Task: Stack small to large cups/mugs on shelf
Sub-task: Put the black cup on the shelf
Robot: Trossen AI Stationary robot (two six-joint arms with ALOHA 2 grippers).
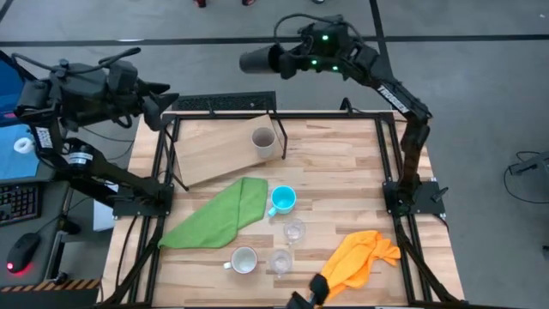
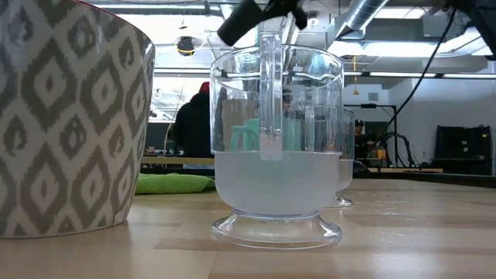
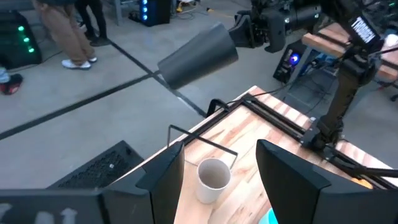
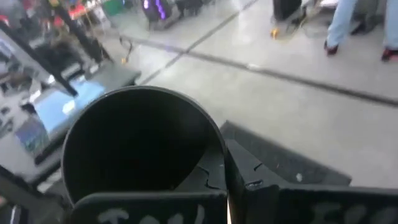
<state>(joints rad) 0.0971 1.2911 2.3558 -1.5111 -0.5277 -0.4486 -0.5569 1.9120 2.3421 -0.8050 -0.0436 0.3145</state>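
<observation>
The right gripper [image 1: 279,60], at the top centre of the high view, is clamped on the rim of a matte black tapered cup [image 1: 256,61], carried on its side above the floor just beyond the table; one finger sits inside the wall, one outside. The cup looks light and rigid, but a rim pinch on a smooth wall could let it swing or slip. The pale plywood shelf with a black wire frame [image 1: 214,150] lies at upper centre, a grey-beige cup [image 1: 263,140] upright on it. The left gripper [image 3: 217,165] hangs with fingers spread and empty at upper left. White lettering on the right arm reads TROSSEN.
</observation>
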